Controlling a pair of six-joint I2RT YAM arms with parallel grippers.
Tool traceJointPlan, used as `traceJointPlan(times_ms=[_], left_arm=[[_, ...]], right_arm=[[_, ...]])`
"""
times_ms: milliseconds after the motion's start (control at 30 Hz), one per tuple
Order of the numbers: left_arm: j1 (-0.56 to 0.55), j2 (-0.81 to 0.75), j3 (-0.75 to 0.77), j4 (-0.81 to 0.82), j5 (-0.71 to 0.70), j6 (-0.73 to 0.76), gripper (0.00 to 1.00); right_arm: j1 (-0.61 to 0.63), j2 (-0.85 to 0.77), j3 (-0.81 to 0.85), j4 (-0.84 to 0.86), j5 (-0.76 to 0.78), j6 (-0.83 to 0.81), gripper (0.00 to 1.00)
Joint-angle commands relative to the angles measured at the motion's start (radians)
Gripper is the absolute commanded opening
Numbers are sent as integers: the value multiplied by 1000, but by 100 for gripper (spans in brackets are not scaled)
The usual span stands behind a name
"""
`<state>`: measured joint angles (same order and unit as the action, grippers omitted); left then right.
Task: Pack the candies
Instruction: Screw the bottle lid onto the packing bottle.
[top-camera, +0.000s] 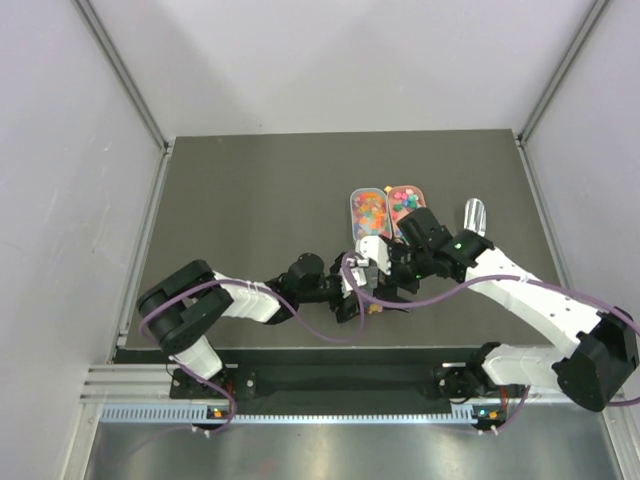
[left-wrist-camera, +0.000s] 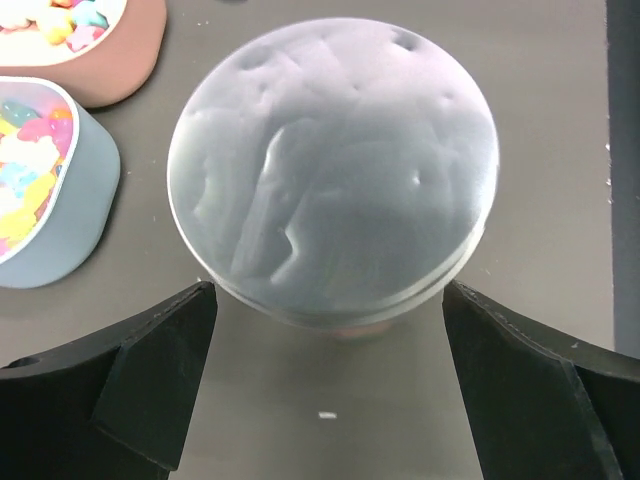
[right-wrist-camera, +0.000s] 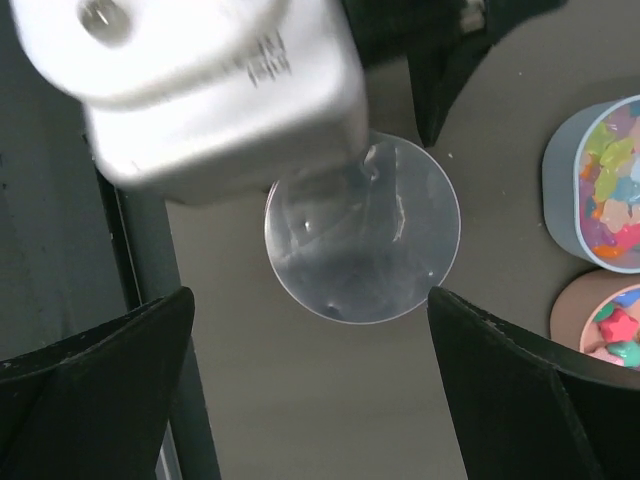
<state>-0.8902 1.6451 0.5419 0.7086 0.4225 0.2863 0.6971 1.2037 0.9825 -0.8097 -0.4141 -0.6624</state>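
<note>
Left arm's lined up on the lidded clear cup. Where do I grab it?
Likely across the round side wall of the clear cup, just under the lid, coming in level from where the left gripper sits: it stands upright between the open fingers.

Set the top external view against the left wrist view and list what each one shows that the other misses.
Top external only: the clear scoop right of the tubs, and the right arm. Left wrist only: the clear round lid in plain sight, just ahead of the open left gripper. Both: the grey tub and the pink tub, each holding candies.
</note>
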Motion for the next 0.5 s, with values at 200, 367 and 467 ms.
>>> traceJointPlan(times_ms=[200,367,467], left_arm=[[-3,-45,-31,86,87,-7,99],[-10,-18,7,89,94,-10,99],[-10,-5,30,75,85,-22,99]], right_arm=[[-93,-36,-13,-26,-40,-3,100],[-120,-35,-5,-63,-68,-22,100],[-149,-53,-21,-77,-89,-35,100]])
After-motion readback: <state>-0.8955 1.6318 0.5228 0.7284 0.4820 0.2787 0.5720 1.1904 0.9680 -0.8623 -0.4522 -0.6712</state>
